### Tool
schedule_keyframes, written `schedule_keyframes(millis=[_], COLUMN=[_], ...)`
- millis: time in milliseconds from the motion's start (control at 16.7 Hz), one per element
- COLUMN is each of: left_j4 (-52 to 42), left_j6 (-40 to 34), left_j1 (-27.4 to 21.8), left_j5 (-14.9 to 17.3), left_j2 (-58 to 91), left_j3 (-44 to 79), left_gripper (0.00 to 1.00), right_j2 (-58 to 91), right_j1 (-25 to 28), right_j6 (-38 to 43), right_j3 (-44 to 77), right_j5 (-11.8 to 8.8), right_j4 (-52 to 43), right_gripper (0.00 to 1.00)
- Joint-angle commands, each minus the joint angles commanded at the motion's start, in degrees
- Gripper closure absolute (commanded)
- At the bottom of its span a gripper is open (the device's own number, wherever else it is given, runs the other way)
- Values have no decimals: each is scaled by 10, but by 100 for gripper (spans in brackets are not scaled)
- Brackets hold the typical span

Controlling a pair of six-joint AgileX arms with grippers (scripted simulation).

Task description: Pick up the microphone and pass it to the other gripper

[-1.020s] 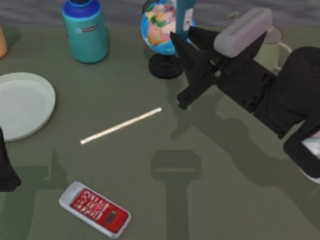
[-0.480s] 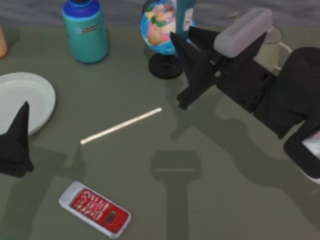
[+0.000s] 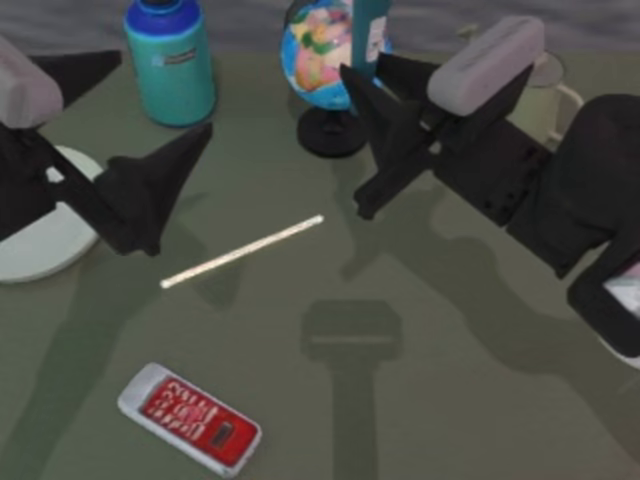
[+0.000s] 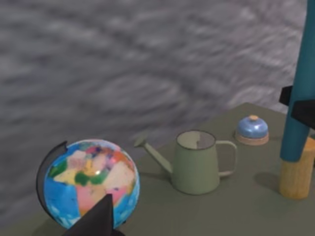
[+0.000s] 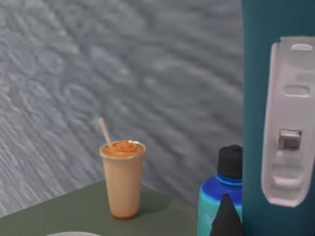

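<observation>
Right end effector (image 3: 372, 85) holds the microphone (image 3: 369, 30) aloft, upper centre of the top view.
Its fingers clamp the teal handle, in front of the globe (image 3: 318, 45). The left end effector (image 3: 150, 105), upper left, is spread wide and empty, above the plate (image 3: 35, 250) and near the teal bottle (image 3: 170, 62); a red phone (image 3: 190, 417) lies on the surface (image 3: 450, 380), lower left.

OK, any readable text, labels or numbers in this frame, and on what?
Nothing reads clearly.
Bottle: white label mark, too blurred to read.
Red-and-white device near the table's front: white marks on its red face, illegible.
Microphone held in the right claw: white strip with a switch, no lettering.
Globe: coloured map, no legible names.
</observation>
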Motion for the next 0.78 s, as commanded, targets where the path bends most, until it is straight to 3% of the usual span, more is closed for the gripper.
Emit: schedule_keyframes(millis=[180, 360, 780], left_j4=[37, 63, 69], left_j6=[9, 16, 18], left_j1=[-25, -41, -43], left_j5=[64, 105, 113], left_j2=[98, 162, 176], left_j3=[63, 105, 115], left_gripper=[0, 0, 0], right_j2=[0, 0, 0], right_j1=[0, 0, 0], right_j6=[0, 0, 0], right_j3=[0, 0, 0], right_j5=[0, 0, 0], right_j4=[0, 0, 0], right_gripper=[100, 100, 100])
